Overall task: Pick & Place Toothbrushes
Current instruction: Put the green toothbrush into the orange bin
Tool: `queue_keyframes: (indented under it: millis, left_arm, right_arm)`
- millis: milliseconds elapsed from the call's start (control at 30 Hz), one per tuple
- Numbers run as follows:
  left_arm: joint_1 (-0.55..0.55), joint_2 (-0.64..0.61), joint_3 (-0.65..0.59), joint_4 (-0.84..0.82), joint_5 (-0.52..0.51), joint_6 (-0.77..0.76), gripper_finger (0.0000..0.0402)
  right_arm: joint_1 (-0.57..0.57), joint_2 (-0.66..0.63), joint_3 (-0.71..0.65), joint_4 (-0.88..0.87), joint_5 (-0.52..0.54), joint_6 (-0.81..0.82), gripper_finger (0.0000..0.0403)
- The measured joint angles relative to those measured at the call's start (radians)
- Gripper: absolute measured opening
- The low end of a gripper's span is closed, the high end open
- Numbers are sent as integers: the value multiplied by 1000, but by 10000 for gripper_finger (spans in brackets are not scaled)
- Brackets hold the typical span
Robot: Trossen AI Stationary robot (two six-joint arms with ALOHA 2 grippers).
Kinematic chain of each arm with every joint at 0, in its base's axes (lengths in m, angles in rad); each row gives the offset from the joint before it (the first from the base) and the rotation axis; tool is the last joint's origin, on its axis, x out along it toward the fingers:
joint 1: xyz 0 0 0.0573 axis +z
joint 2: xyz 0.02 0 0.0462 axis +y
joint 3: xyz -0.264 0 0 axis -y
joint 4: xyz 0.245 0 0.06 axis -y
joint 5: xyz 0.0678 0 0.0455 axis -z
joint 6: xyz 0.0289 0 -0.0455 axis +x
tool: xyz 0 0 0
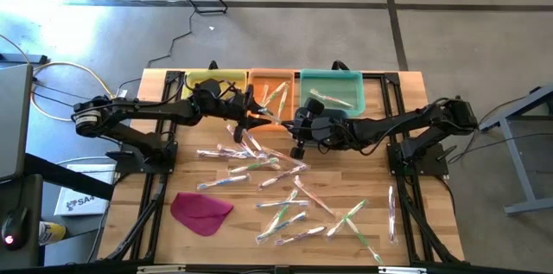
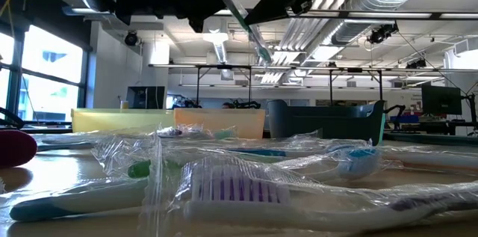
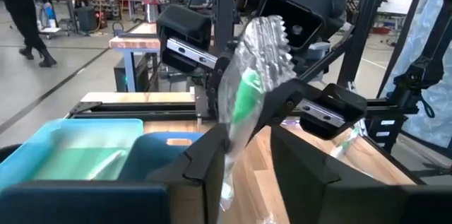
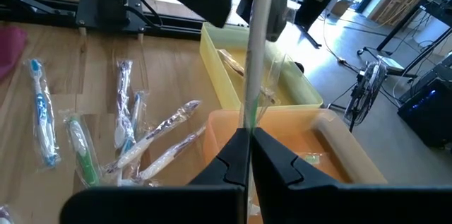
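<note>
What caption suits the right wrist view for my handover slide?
Both grippers, right gripper and left gripper, meet on one wrapped green toothbrush above the orange bin.

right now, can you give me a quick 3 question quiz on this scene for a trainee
1. True or false: the right gripper is shut on a green toothbrush in a clear wrapper.
2. Which bin stands between the other two? A yellow, B orange, C teal.
3. What colour is the flat cloth-like piece?

Key: 1 true. 2 B, the orange bin. 3 magenta.
</note>
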Motion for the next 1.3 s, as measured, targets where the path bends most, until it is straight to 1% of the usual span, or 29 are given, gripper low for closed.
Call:
queue_keyframes:
  millis: [200, 400, 733, 833, 933, 1200, 1300]
  left_arm:
    - [0, 0, 0, 15, -3, -7, 57]
    - [0, 0, 0, 14, -4, -7, 27]
    - [0, 0, 0, 13, -4, -7, 24]
    - [1, 0, 0, 13, -6, -7, 24]
    - [1, 0, 0, 13, -5, -7, 24]
    - [1, 0, -1, 14, -8, -7, 24]
    - [1, 0, -1, 10, -8, -7, 24]
  right_arm:
    - [0, 0, 0, 0, 0, 0, 4]
    - [0, 0, 0, 0, -3, 1, 4]
    - [0, 0, 0, -1, -3, 2, 4]
    - [1, 0, 0, -1, -2, 3, 11]
    - [10, 0, 0, -1, -1, 3, 32]
    - [34, 0, 0, -1, 5, 9, 145]
    - [50, -35, 0, -37, 5, 43, 171]
